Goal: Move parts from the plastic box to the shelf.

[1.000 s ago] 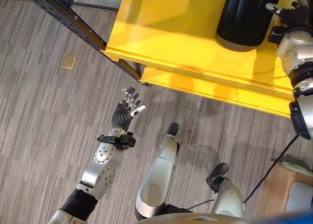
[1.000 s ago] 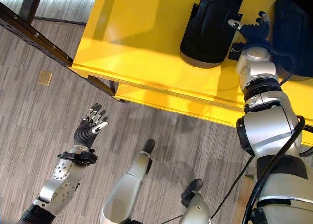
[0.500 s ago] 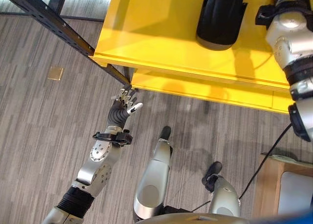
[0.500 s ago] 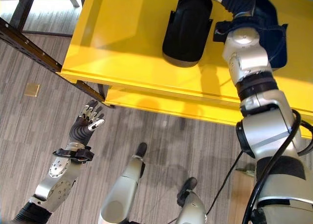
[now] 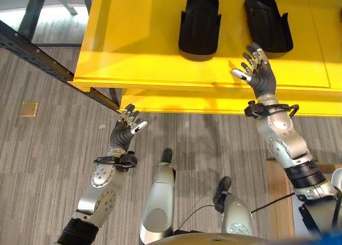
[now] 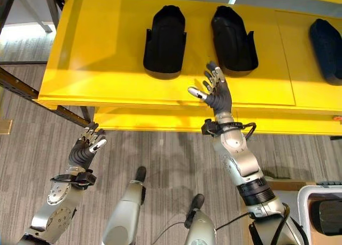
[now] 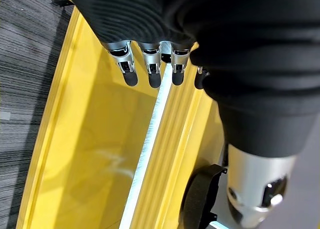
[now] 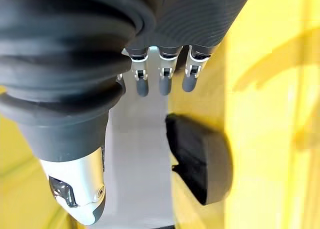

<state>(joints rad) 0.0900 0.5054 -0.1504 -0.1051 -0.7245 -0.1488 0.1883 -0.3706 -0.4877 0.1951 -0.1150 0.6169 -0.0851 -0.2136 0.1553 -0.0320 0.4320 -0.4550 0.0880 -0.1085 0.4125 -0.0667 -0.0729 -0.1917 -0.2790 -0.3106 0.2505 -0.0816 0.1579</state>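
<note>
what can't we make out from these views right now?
- Third black part: cut off by the right eye view's edge.
- Plastic box: only a corner inside the frame, contents unreadable.
- Lower shelf level: hidden under the yellow shelf top.
- Left hand and right hand: open, holding nothing.

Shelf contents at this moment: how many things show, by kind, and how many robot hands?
Black parts on the yellow shelf: 3, at and, at the view's right edge.
Yellow shelf: 1.
Robot hands: 2, left hand, right hand, both open and empty.
Total: 6.
</note>
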